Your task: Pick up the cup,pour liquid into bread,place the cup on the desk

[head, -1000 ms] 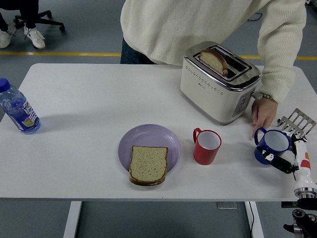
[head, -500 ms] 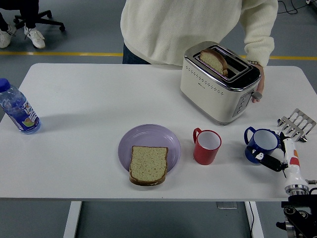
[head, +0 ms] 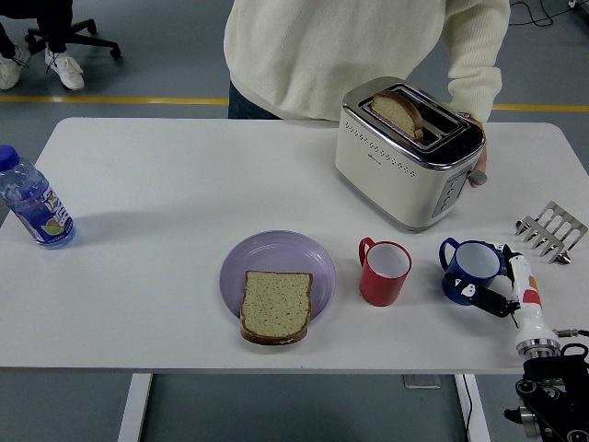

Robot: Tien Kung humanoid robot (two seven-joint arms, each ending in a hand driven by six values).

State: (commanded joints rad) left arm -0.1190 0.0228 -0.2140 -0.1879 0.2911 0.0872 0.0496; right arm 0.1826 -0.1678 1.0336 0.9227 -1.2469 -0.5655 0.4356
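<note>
A blue cup [head: 467, 270] with a white inside stands at the right of the table, its handle pointing left. My right hand [head: 502, 290] comes up from the lower right corner and is shut on this cup, black fingers against its lower right side. I cannot tell whether the cup touches the table. A slice of brown bread [head: 275, 305] lies on a purple plate [head: 276, 255] near the front middle. A red cup [head: 385, 272] stands between the plate and the blue cup. My left arm is out of view.
A cream toaster [head: 405, 152] with a slice in its slot stands behind the cups. A person in a cream sweater stands at the far side, one hand [head: 478, 171] at the toaster's right end. A metal toast rack [head: 550, 230] sits far right, a water bottle [head: 32, 203] far left.
My right hand has carried the blue cup leftward, closer to the red cup. The person's hand left the blue cup's side and drew back to the toaster.
</note>
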